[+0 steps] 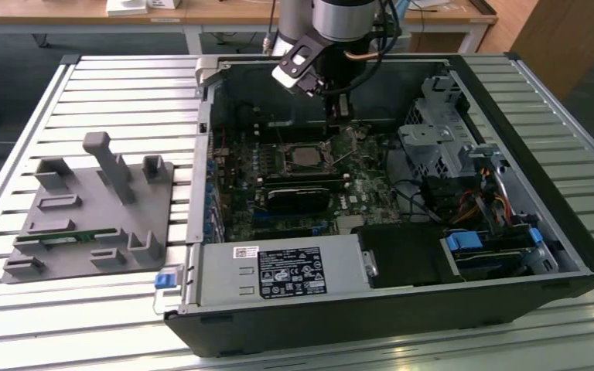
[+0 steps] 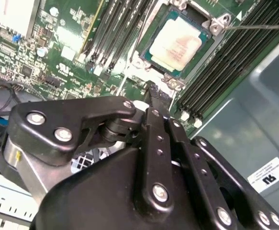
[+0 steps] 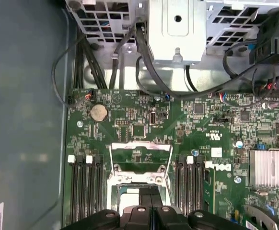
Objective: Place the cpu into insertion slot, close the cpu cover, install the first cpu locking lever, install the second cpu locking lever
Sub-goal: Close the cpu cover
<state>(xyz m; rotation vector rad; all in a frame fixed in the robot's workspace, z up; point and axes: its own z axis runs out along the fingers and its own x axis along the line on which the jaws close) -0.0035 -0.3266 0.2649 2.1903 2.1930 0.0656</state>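
The cpu (image 2: 178, 42), 1 small square chip with a pale silvery top, lies flat in the black insertion slot (image 2: 140, 58) on the green board (image 3: 202, 143) inside the open computer case (image 1: 380, 326). The 1 cpu cover (image 3: 130, 144), a thin silvery frame, stands raised. The gripper (image 2: 157, 95) hangs just beside the slot, its 2 fingers (image 2: 161, 98) drawn narrow, nothing visible between them.

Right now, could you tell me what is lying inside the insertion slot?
The cpu lies in the insertion slot, with its silvery top facing up in the second wrist view. Whatever sits beneath the chip in the slot's recess is covered by it.
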